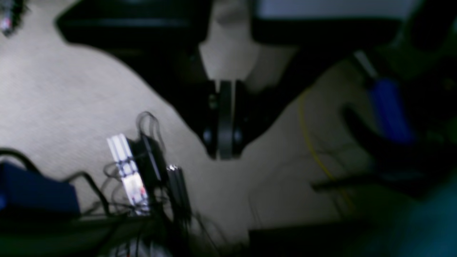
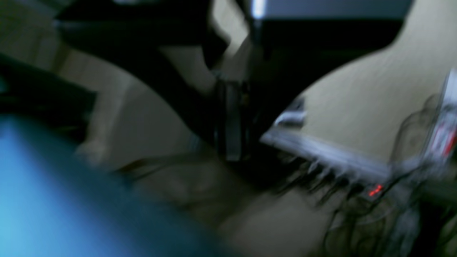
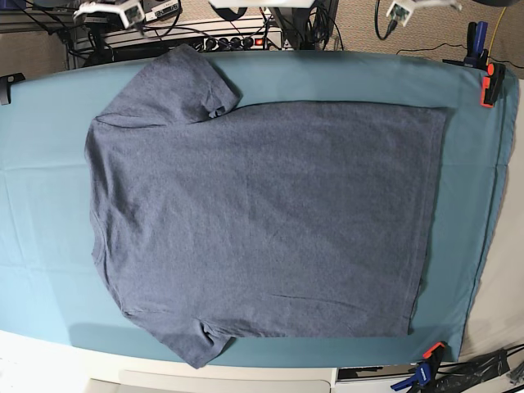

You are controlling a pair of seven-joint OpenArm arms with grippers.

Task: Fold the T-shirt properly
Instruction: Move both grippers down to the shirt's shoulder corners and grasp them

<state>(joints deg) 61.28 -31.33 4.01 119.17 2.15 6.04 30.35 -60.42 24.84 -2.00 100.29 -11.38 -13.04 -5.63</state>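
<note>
Left tool: the left tool [image 1: 225, 150] showed at the middle of its wrist view, jaws pressed together on nothing, hanging over pale carpet with cables and a power strip [image 1: 126, 171] at lower left.
Right tool: the right tool [image 2: 231, 153] sat mid-frame in a smeared wrist view, clenched with nothing between the jaws; blue-green cloth filled the lower left corner.
Arms in the overhead view: neither arm appeared, but both were moving, out of its sight.
T-shirt: the T-shirt [image 3: 262, 217] lay flat and spread across the centre of the overhead frame, collar end at the left, hem at the right, one sleeve at upper left, the other at lower left; no lettering showed, so it was probably face down.
Cloth: the teal cloth [image 3: 49, 164] covered the desk beneath the shirt, held by clamps [image 3: 490, 82] at upper right and lower right.
Progress: no fold had been made, judging by the flat spread.
Risk, pinching: a tool that came down clenched would only shove the fabric; it would need to open first.
Risk, cloth: a deep pinch at the hem could catch the teal cloth too and drag it against the clamps.
Risk, wrinkles: the creases near the left shoulder and lower sleeve could get folded in.
Risk, sleeve: the lower left sleeve lay near the desk's front edge and might slip over it.
</note>
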